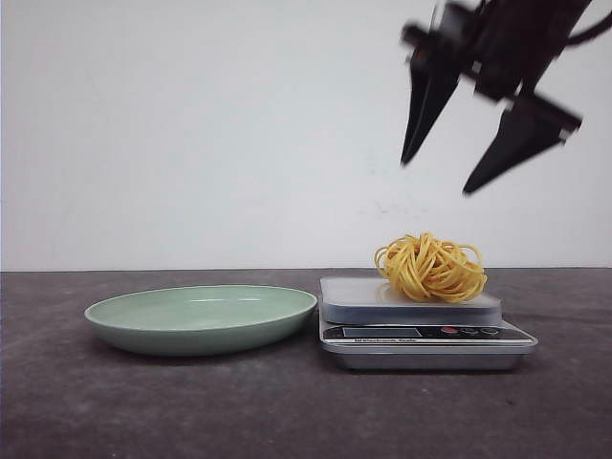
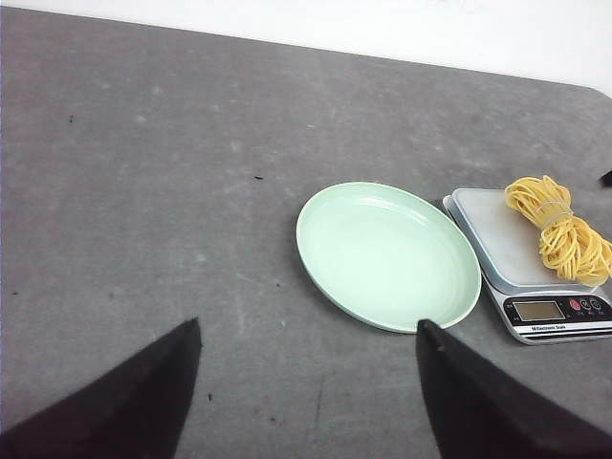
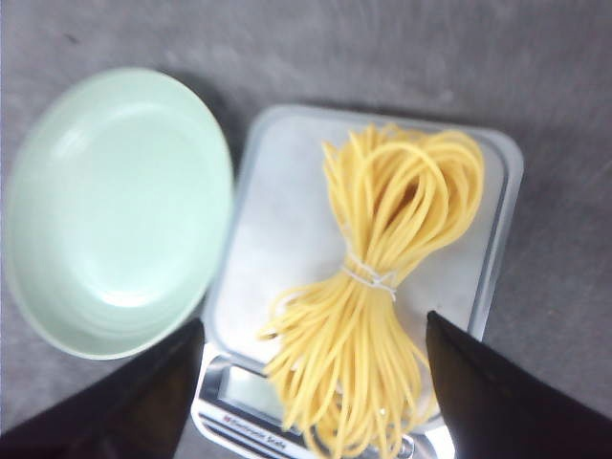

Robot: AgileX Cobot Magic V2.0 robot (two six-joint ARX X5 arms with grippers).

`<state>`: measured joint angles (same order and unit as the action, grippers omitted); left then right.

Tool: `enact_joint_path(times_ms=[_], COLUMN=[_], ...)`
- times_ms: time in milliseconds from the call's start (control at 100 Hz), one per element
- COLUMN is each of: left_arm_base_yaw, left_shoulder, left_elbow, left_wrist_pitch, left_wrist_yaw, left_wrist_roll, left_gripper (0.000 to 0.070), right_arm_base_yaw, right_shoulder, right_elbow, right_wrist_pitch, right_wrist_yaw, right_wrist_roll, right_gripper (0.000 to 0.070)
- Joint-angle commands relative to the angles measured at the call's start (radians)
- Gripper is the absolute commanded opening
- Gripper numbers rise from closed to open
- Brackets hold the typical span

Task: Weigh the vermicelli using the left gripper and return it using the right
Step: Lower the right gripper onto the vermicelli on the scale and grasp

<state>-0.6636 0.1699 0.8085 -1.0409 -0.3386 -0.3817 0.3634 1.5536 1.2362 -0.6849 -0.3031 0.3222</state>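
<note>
The table (image 1: 287, 411) lay nearest, bearing the pale green plate (image 1: 201, 318) left of the scale (image 1: 421, 330). The vermicelli (image 1: 430, 268) sat on the scale's platform. The right claw (image 1: 492, 158) hung above, spread wide and empty; the return step seemingly awaited a descent around the bundle. The left claw (image 2: 306, 382) gaped empty.

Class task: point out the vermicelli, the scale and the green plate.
vermicelli (image 1: 430, 268): front view, middle of the nest.
scale (image 1: 354, 295): front view, bare weighing platform.
green plate (image 1: 115, 308): front view, left rim.
</note>
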Motion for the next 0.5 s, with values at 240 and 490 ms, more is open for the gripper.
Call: enact_joint_path(times_ms=[240,490], left_arm_base_yaw=[-0.007,-0.007], left_shoulder=[0.0,0.0], left_elbow=[0.013,0.013], left_wrist_pitch=[0.013,0.008], left_wrist_yaw=[0.0,0.0], left_wrist_roll=[-0.005,-0.005], left_gripper=[0.0418,0.0418], right_arm_base_yaw=[0.034,0.035], right_shoulder=[0.166,0.209], right_elbow=[0.056,0.072], right_wrist_pitch=[0.006,0.019], right_wrist_yaw=[0.04,0.051], right_wrist_roll=[0.011,0.01], right_gripper=[0.046,0.0299])
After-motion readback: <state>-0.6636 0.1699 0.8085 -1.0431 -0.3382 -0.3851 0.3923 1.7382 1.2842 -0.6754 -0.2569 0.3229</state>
